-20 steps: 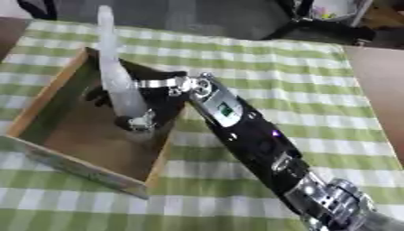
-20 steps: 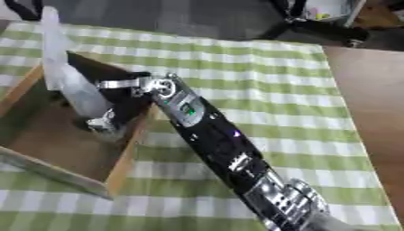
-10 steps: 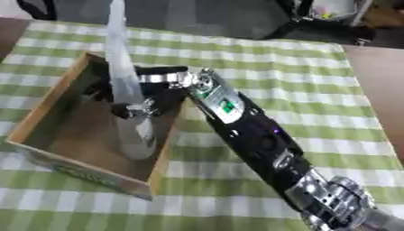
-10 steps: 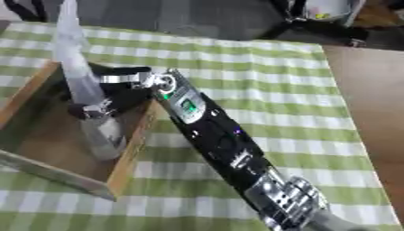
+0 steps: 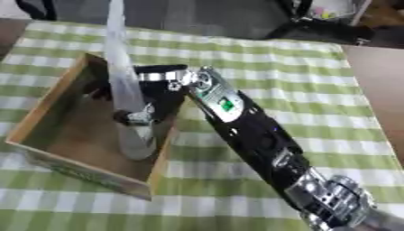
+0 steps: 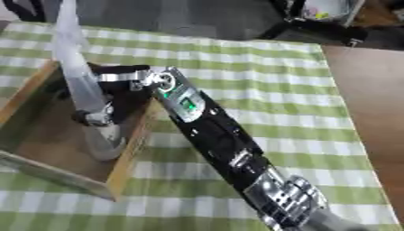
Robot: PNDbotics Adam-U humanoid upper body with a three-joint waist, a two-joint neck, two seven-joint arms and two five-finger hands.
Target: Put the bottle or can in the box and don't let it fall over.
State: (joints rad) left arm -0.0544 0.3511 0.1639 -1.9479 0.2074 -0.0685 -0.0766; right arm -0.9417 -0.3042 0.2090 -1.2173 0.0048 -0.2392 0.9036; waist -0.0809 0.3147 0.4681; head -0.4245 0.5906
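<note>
Surface: we look down on a desk covered by a green-and-white checked cloth (image 5: 300,85); bare brown wood shows along its right edge, and dark floor lies past the far edge.
Box: a shallow brown wooden box (image 5: 47,106) sits at the left side of the desk, open at the top, with one corner pointing toward the near edge.
Right arm: our black and silver arm (image 5: 245,131) comes in from the near right corner and crosses the cloth diagonally to the box's right wall.
Bottle: a tall clear bottle (image 5: 125,85) stands inside the box by its right wall, base on the box floor near the front-right corner, neck leaning slightly toward the far left.
Right hand: our right hand (image 5: 146,110) reaches over the box's right wall with its fingers open round the lower part of the bottle.
Left hand: we see it in neither view.
</note>
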